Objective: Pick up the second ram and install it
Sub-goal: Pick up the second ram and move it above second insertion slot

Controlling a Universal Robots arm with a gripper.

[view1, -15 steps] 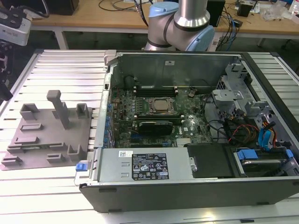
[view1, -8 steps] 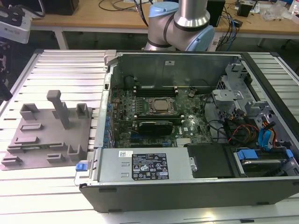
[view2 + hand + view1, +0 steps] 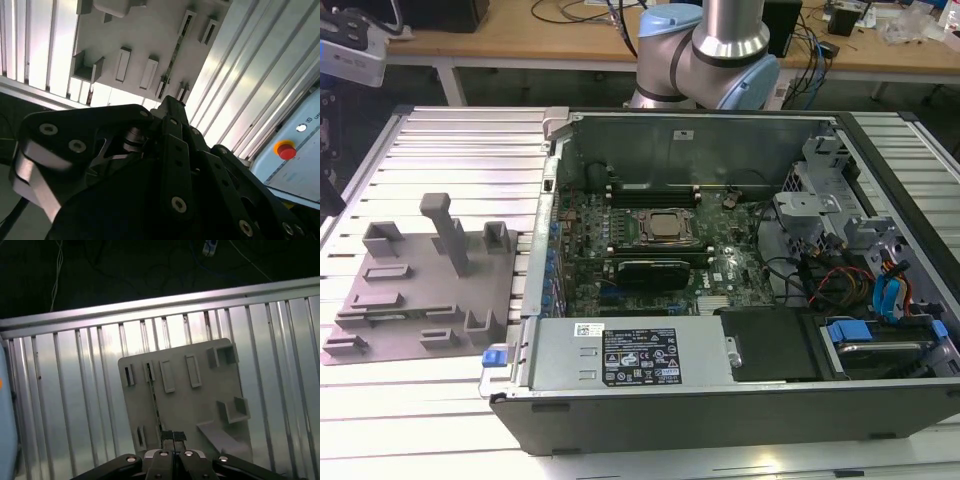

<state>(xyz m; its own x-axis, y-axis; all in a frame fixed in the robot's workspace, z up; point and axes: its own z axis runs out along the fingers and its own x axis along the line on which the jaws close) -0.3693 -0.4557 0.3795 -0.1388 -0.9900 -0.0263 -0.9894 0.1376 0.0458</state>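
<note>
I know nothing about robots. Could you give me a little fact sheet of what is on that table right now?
Table: slatted metal table
Computer: open computer case, circuit board exposed
Grey part: fixture plate, on the exterior view's left of the case, apart from it
Second ram: second ram, a thin stick standing on edge in a slot of the plate
Claw: claw shut, holding nothing, above the plate near the ram
Status: ram not yet picked up
</note>
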